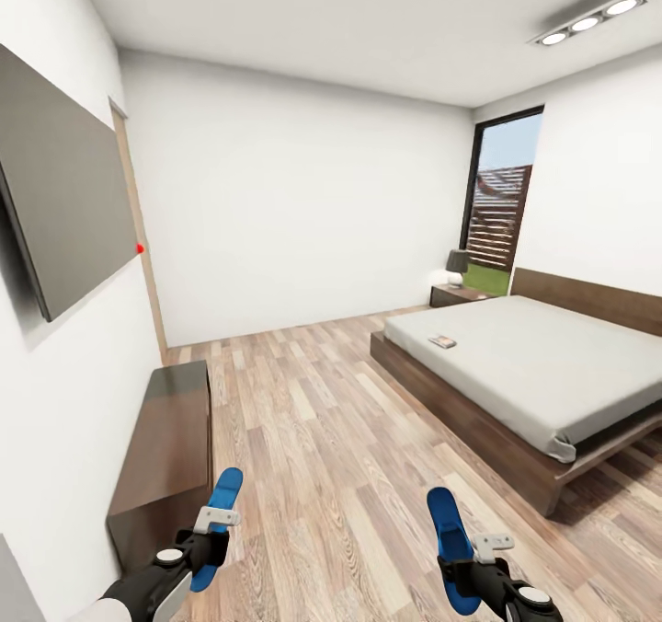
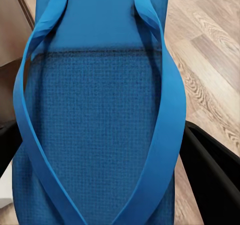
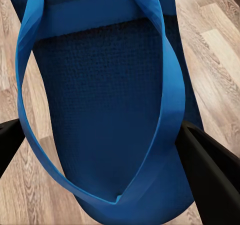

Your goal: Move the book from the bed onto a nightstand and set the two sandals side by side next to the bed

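Bedroom with wood plank floor (image 1: 313, 438); left gripper (image 1: 210, 537) pinching one bright blue flip-flop sandal (image 1: 219, 523), held up above the floor near the long low dark brown cabinet (image 1: 165, 456); right gripper (image 1: 464, 571) pinching the other bright blue flip-flop sandal (image 1: 450, 544), also off the floor; small light-coloured paperback book (image 1: 442, 340) lies on the light grey mattress of the large low bed (image 1: 542, 374) near its far corner; dark brown nightstand (image 1: 457, 294) with lamp stands beyond the bed by the window.
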### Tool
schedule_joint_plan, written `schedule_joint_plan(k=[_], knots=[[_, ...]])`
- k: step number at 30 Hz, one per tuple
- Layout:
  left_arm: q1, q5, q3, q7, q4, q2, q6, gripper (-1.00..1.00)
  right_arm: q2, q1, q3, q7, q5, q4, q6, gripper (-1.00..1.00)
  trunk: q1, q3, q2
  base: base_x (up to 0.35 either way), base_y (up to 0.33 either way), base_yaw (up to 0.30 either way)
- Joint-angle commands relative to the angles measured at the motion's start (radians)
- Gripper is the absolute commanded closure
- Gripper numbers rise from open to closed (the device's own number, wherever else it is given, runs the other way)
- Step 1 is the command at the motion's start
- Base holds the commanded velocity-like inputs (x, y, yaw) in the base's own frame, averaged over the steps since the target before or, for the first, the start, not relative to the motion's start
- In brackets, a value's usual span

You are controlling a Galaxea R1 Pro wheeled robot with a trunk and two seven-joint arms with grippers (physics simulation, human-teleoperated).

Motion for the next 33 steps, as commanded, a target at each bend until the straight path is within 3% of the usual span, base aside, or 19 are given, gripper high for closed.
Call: schedule_joint_plan(k=[1,10,33], knots=[[-0.001,0.01,-0.008,-0.002,0.001,0.001,-0.004,1.0,0.001,-0.001,-0.008,0.01,0.005,-0.003,0.004,1.0,0.0,-0.001,-0.001,0.0,0.0,0.0],[0.0,0.01,-0.008,-0.002,0.001,0.001,-0.004,1.0,0.001,-0.001,-0.008,0.012,0.006,-0.002,0.004,1.0,0.0,-0.007,-0.001,0.0,0.0,-0.07],[-0.001,0.01,-0.008,-0.002,0.001,0.001,-0.004,1.0,-0.001,-0.001,-0.008,0.065,0.006,-0.001,0.003,1.0,0.0,-0.034,-0.001,0.0,0.0,-0.194]])
